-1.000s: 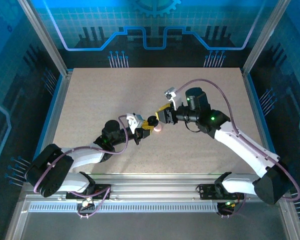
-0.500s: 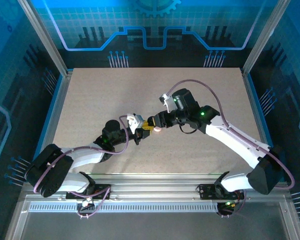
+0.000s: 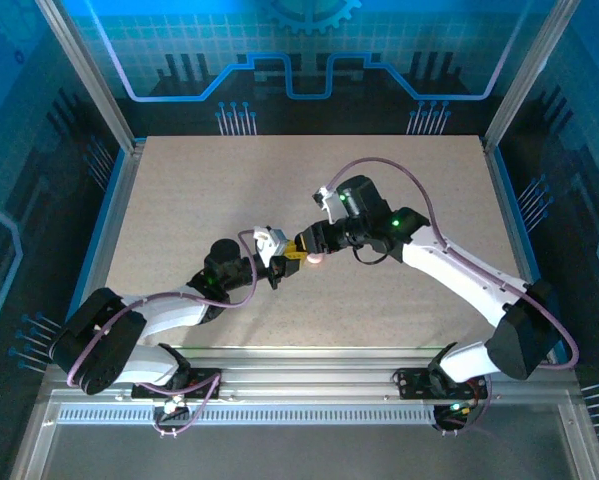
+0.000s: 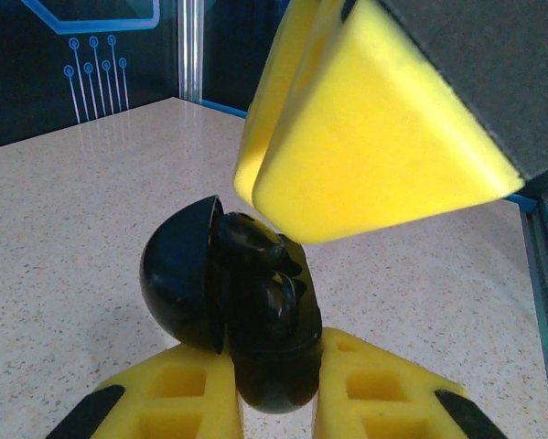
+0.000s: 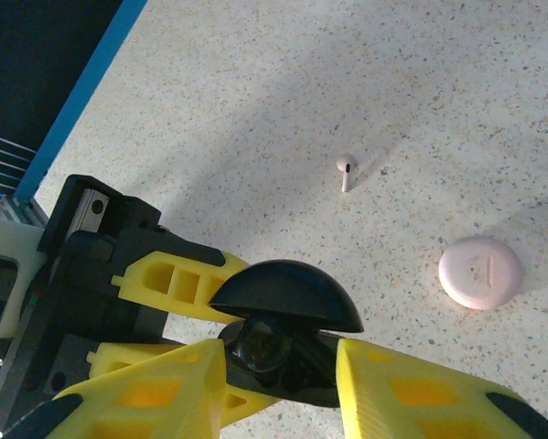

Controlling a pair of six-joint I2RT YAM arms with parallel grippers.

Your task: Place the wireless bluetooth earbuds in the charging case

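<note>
On the table [image 5: 456,73], charging case [image 5: 480,273] and earbud [image 5: 345,170] lie apart; left gripper [image 4: 272,393] clamps a black clamshell [image 4: 228,302]; right gripper [image 5: 278,384]: hold unclear.

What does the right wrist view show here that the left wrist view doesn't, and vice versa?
Right wrist, not left wrist: a tiny pale pink earbud with a short stem and a round pale pink puck-like case, lying apart on the speckled beige table. Left wrist, not right wrist: a dark back panel with blue circuit-style lines. Shared: a glossy black round hinged shell, partly open, clamped between the left gripper's yellow fingers, with the right gripper's yellow fingers close around it.
</note>
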